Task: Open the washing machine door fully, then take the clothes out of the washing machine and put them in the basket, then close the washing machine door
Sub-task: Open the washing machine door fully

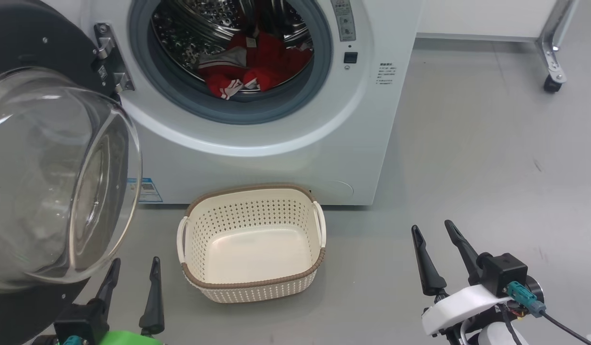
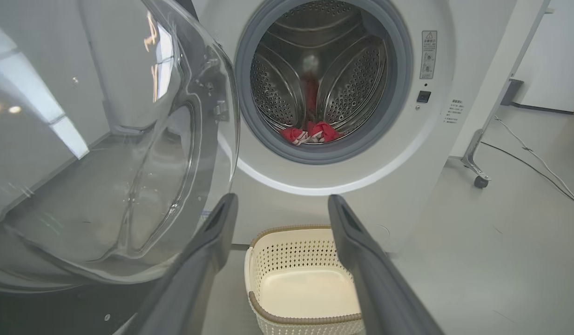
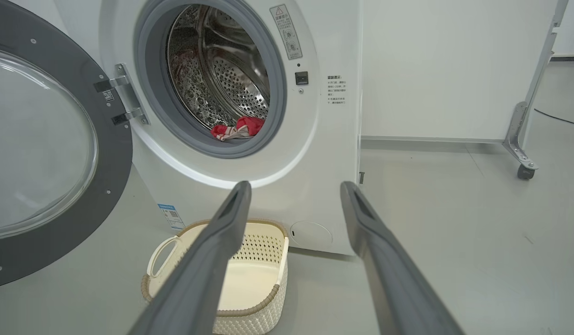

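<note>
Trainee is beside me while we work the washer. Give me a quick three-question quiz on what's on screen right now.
1. Short answer: what lies in the basket?
2. True or false: the left tool and the right tool are both open, with nothing between their fingers.
3. Pick one: where are the clothes? A) in the drum of the washing machine; B) on the floor; C) gripped by the right tool.

Key: 1) nothing, it is empty; 2) true; 3) A.
</note>
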Controlling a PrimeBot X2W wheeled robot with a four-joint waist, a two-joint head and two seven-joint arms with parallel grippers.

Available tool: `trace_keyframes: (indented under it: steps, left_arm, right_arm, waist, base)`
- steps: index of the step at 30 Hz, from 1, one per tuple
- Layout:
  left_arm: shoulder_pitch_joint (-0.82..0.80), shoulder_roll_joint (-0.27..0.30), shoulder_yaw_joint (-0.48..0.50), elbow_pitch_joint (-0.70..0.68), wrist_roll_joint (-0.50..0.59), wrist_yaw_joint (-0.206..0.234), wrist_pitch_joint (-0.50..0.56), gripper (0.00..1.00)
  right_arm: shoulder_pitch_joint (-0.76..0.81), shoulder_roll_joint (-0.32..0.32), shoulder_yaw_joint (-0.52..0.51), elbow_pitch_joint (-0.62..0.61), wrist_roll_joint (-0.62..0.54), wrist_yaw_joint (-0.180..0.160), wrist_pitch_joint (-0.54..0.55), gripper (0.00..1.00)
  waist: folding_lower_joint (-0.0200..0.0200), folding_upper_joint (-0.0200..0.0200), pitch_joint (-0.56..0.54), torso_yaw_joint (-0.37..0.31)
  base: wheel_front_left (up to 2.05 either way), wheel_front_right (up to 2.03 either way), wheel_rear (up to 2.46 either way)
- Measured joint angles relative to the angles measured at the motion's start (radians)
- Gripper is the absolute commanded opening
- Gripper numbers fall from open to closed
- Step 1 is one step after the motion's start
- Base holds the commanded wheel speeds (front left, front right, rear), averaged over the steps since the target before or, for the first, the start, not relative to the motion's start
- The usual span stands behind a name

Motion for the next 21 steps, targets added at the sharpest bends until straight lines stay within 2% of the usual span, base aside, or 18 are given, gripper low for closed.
trace_keyframes:
  steps: [11, 21]
  left_arm:
    - [0.011, 0.000, -0.016, -0.016, 0.000, 0.000, 0.022, 1.00]
    - [0.022, -0.001, -0.027, -0.022, 0.003, 0.000, 0.037, 1.00]
  right_arm:
    - [0.015, 0.000, -0.004, -0.016, 0.000, -0.019, 0.000, 1.00]
    - [0.024, 0.000, -0.012, -0.030, 0.000, -0.027, 0.000, 1.00]
  waist:
    - [0.0001, 0.0000, -0.005, -0.084]
    - [0.0000, 0.0000, -0.006, -0.105]
  base:
    - [0.00, 0.00, 0.00]
    - [0.00, 0.00, 0.00]
